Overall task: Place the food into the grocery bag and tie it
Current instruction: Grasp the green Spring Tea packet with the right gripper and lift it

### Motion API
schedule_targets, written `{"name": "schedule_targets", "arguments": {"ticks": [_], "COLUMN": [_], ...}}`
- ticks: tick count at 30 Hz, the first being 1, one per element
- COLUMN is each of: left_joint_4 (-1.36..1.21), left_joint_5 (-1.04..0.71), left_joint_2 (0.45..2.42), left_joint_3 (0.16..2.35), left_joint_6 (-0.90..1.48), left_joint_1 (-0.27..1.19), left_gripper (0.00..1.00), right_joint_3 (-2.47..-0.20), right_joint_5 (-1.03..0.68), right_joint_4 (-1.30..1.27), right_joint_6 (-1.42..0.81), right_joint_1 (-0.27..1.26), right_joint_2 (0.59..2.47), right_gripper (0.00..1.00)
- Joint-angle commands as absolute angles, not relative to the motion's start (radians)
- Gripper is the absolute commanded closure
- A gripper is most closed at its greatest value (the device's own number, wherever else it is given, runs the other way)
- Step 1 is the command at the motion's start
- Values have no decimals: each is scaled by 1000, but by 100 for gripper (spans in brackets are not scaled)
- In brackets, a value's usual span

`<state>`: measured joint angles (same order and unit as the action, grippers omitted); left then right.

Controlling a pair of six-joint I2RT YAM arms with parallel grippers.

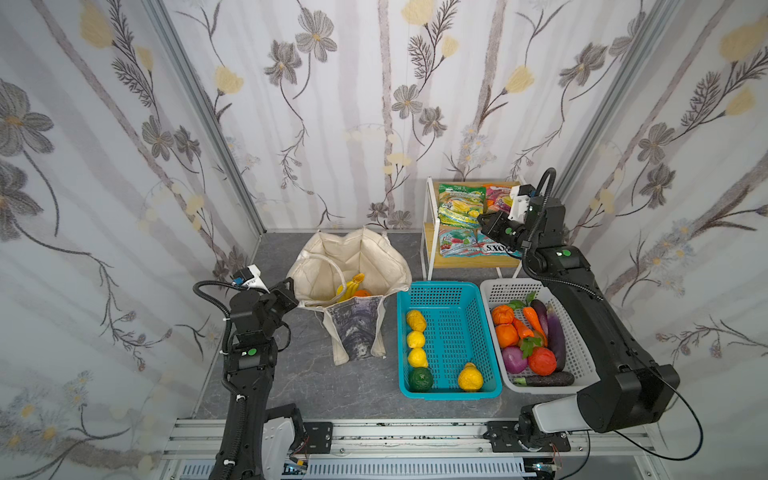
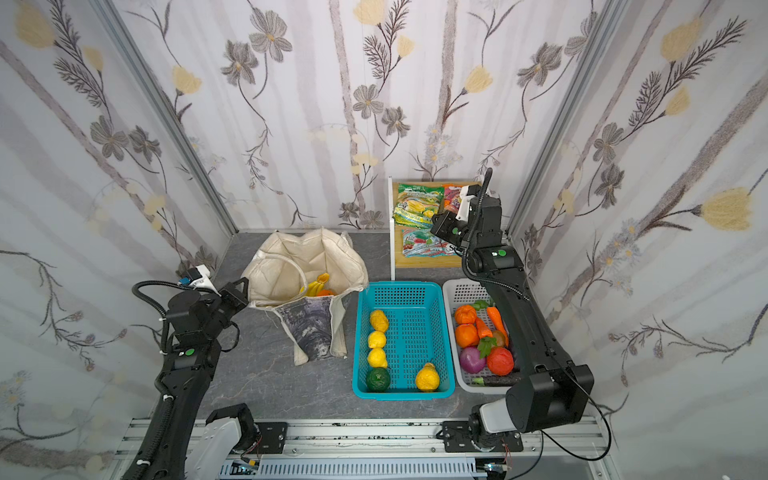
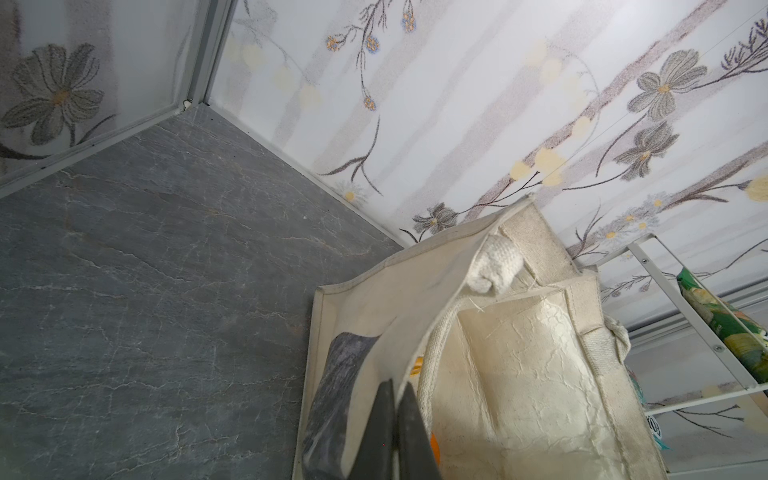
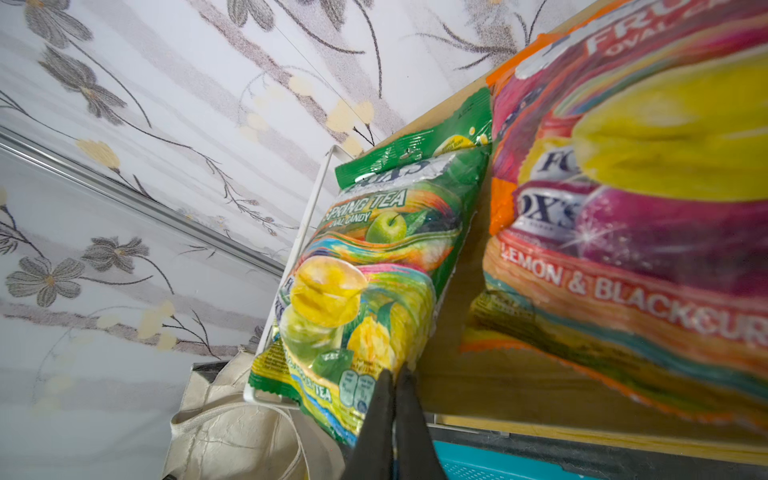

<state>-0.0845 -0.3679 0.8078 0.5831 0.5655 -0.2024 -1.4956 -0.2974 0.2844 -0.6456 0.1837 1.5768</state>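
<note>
Left tool point(image 1: 287, 286) is clamped on the left rim of the grocery bag point(image 1: 374, 257), and the wrist view shows the cream fabric caught between its fingers. The bag stands open toward the rear of the tabletop point(image 1: 299, 374), left of centre, with a banana bunch point(image 1: 349, 286) and an orange point(image 1: 362, 293) inside. At the rear right corner, the right tool point(image 4: 395, 374) is pinched together on the lower corner of the green candy packet point(image 4: 374, 257), which lies on the upper tier of the shelf point(image 1: 428, 232). The teal basket point(image 1: 449, 284) and white basket point(image 1: 498, 286) sit side by side toward the front right, holding fruit and vegetables.
</note>
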Motion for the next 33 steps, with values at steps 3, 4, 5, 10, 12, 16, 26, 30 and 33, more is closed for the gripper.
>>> {"name": "schedule_targets", "arguments": {"ticks": [3,4,5,10,12,16,26,30,33], "left_joint_4": [-110,-110,-110,-110,-110,-110,-110,-110,-110], "left_joint_5": [-377,-376,-376,-376,-377,-376,-382,-382,-382], "left_joint_2": [809,809,810,810,809,810,812,813,813], "left_joint_3": [586,586,585,585,586,586,586,587,587], "left_joint_6": [577,577,577,576,577,577,581,580,580], "left_joint_1": [-204,-204,-204,-204,-204,-204,-205,-206,-204], "left_gripper": [100,100,100,100,100,100,100,100,100], "right_joint_3": [-1533,-1542,-1550,-1590,-1599,-1615,-1615,-1620,-1618], "right_joint_5": [-328,-327,-327,-343,-344,-336,-276,-258,-187], "right_joint_4": [268,269,269,278,277,267,254,272,303], "right_joint_6": [-651,-652,-652,-654,-655,-654,-651,-649,-627], "right_joint_1": [187,187,189,194,203,224,275,305,347], "right_joint_2": [1562,1559,1555,1554,1550,1528,1451,1435,1409], "right_gripper": [100,100,100,100,100,100,100,100,100]}}
